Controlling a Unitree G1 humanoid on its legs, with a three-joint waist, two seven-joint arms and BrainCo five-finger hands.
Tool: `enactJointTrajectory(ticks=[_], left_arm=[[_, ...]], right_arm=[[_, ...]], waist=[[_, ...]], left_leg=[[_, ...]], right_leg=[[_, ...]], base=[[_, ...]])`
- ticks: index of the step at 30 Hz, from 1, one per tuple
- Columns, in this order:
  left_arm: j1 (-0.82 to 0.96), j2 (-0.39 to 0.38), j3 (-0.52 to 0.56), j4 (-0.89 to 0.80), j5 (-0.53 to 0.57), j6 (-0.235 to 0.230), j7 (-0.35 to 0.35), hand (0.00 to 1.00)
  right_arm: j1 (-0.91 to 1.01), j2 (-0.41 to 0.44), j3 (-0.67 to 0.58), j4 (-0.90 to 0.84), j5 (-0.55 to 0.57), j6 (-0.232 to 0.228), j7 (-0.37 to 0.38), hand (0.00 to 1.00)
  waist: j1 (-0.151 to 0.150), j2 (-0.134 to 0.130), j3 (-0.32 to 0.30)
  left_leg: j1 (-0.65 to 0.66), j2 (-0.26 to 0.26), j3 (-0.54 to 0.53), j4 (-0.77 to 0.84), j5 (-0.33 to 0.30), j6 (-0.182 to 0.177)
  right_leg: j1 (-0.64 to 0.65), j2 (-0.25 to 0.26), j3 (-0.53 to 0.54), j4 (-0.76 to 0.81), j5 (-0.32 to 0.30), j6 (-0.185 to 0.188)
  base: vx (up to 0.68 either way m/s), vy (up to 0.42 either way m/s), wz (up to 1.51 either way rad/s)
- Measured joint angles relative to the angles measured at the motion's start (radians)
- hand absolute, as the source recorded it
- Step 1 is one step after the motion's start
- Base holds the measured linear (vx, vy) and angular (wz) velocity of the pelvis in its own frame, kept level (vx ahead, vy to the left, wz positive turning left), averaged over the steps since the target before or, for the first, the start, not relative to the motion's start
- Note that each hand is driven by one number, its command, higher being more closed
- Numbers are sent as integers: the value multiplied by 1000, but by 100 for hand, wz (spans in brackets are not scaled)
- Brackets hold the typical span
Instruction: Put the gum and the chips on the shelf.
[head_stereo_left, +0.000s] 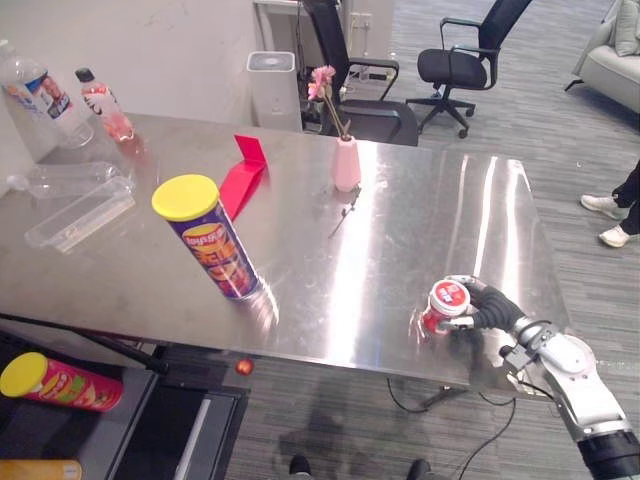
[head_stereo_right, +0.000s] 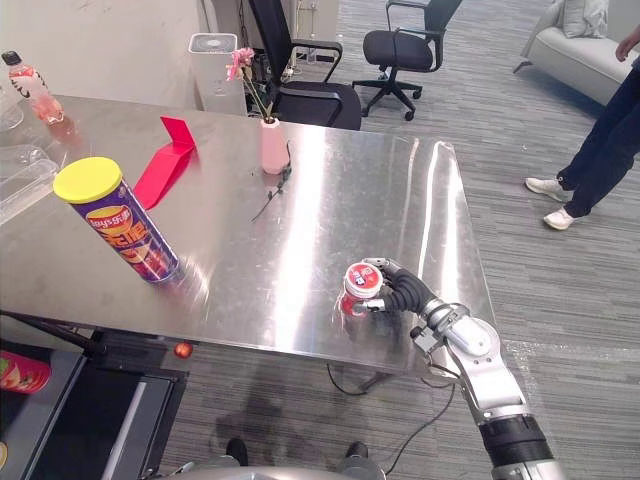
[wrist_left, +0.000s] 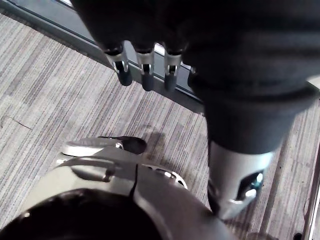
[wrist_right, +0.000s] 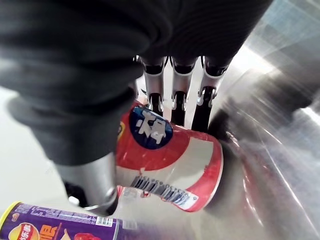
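Note:
A small red-and-white gum tub (head_stereo_left: 447, 303) sits on the steel table (head_stereo_left: 400, 230) near its front right edge. My right hand (head_stereo_left: 495, 305) is shut on it: in the right wrist view the fingers (wrist_right: 176, 95) curl round the far side of the gum tub (wrist_right: 170, 165), with the thumb on the near side. The chips, a purple can with a yellow lid (head_stereo_left: 212, 245), stand upright at the table's left front, well apart from that hand. My left hand (wrist_left: 145, 65) hangs over the carpet with relaxed fingers and holds nothing.
A pink vase with a flower (head_stereo_left: 346, 163) and a red folded card (head_stereo_left: 243, 175) stand mid-table. Bottles (head_stereo_left: 40, 95) and a clear tray (head_stereo_left: 80, 212) crowd the back left. A red chips can (head_stereo_left: 62, 383) stands on the low shelf at lower left. A person's legs (head_stereo_left: 625, 205) stand at the right.

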Motion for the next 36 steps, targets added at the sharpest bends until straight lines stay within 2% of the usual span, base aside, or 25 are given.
enactJointTrajectory(ticks=[12, 19, 26, 36], left_arm=[[0, 0, -1, 0, 0, 0, 1, 0], [0, -1, -2, 0, 0, 0, 2, 0], [2, -2, 0, 0, -2, -1, 3, 0], [4, -19, 33, -8, -3, -10, 12, 0]], right_arm=[[1, 0, 0, 0, 0, -3, -5, 100], [9, 0, -2, -9, 0, -23, -68, 100], [-18, 0, -79, -136, 17, -25, -133, 100], [-64, 0, -111, -274, 57, -22, -151, 100]], waist=[[0, 1, -1], [-1, 2, -2], [-2, 2, -25], [-1, -5, -57]], left_leg=[[0, 0, 0, 0, 0, 0], [1, 0, 0, 0, 0, 0], [3, 0, 0, 0, 0, 0], [14, 3, 1, 0, 0, 0]], right_leg=[[-1, 0, 0, 0, 0, 0], [0, 0, 1, 0, 0, 0], [3, 0, 4, 0, 0, 0], [11, 2, 23, 5, 0, 0]], base=[[0, 0, 0], [0, 0, 0], [0, 0, 0], [0, 0, 0]])
